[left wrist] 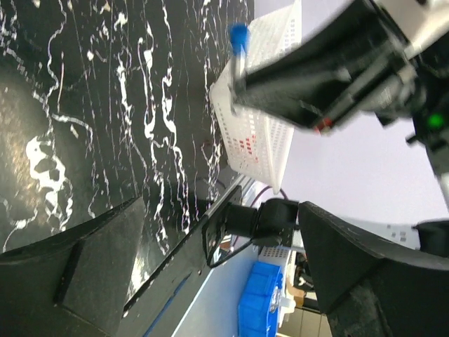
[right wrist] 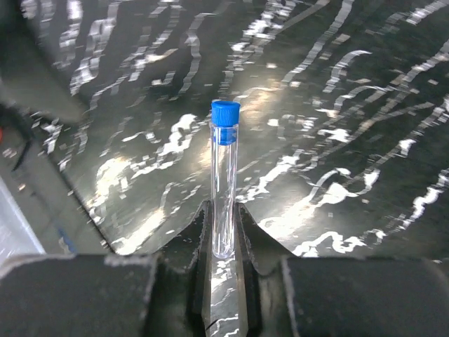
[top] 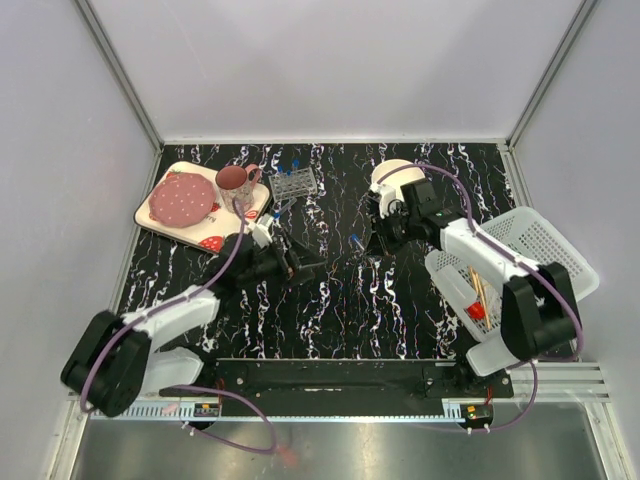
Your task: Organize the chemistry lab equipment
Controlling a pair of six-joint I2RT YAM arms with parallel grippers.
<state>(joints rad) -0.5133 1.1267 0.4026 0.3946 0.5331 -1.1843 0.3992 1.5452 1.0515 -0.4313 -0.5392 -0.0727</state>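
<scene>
Right gripper [right wrist: 224,221] pinches the blue-capped tube [right wrist: 225,161] low on the glass, right of the tube rack [top: 293,183] — hand it over to the left gripper, letting go only once that one has closed on it; left gripper [top: 302,266], jaws wide and empty, sits near the rack's front — bring it in to take the tube.
</scene>
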